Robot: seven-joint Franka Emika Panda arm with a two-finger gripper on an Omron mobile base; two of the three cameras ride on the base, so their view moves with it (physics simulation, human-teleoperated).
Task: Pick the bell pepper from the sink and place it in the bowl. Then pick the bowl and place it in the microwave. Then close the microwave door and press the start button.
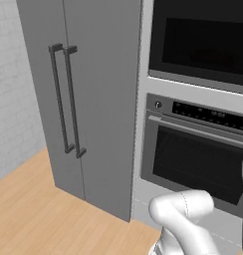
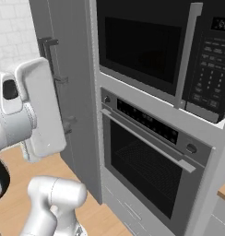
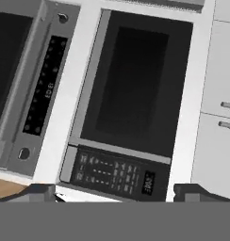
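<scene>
- The tall grey cabinet [image 1: 88, 99] with two long vertical bar handles [image 1: 63, 99] is the biggest thing around. It stands on the left of the left base view, on a pale wood floor [image 1: 29, 209].
- Right beside it is a built-in column. The lower unit is the oven [image 2: 146, 170], with a bar handle across the top of its glass door, a knob at each end of its dark control strip, and a wire rack visible inside through the glass.
- The microwave [image 2: 151, 50] sits directly above the oven. Its black front has a keypad panel [image 2: 209, 69] on the right in the right base view.
- The microwave door [image 3: 135, 80] looks shut, flush with the frame. The window is dark, so whatever's inside can't be made out.
- The hand view is rolled sideways, so the microwave's keypad ends up at the bottom and the oven's control strip runs along the left.
- White cabinet fronts [image 3: 218, 94] with small handles sit on the far side of the microwave in the hand view.
- The end effector [image 3: 114, 193] has its jaws spread wide, holding nothing. The two dark fingertips [image 3: 39, 192] stand far apart at the bottom of the hand view, pointed at the microwave's front without touching it.
</scene>
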